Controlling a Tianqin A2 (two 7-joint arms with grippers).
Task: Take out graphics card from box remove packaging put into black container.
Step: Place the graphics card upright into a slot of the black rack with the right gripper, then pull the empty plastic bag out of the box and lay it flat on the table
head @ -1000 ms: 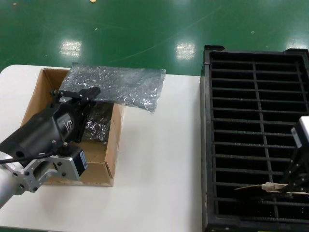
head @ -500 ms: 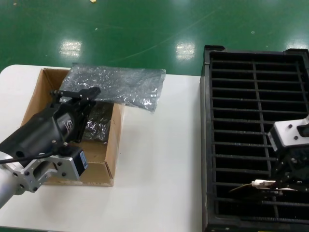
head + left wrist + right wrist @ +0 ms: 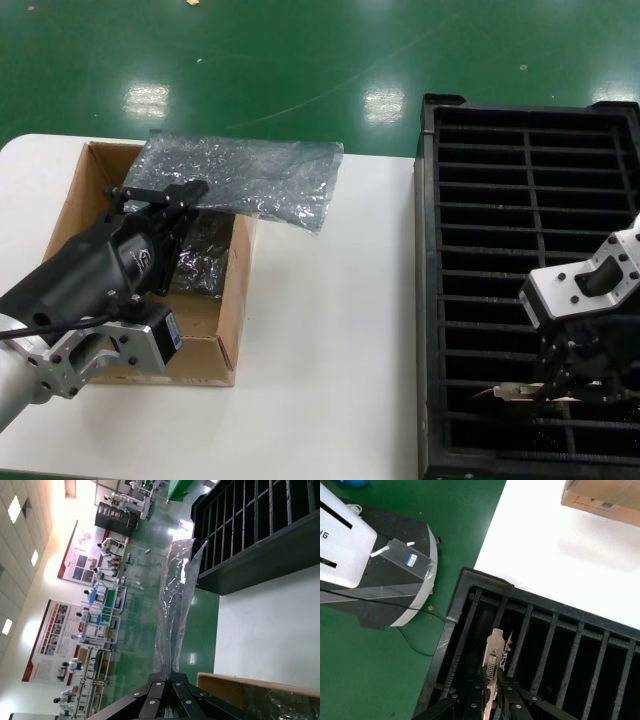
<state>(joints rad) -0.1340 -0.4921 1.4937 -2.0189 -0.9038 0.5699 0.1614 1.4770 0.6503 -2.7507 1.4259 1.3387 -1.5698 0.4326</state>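
My left gripper is shut on one edge of the packaging, an empty crinkly grey-blue bag held over the far rim of the box. In the left wrist view the bag hangs out from my closed fingertips. My right gripper is shut on the graphics card over the near slots of the black container. In the right wrist view the card's silver bracket stands on edge between the fingers, inside a slot by the container's corner.
Another shiny bagged item lies inside the box. White table runs between the box and the container. The box corner and a white-and-black machine base on the green floor show in the right wrist view.
My right arm has swung in over the container's near rows, carrying the card a little leftward and down into the slots. My left arm and the bag have not moved.
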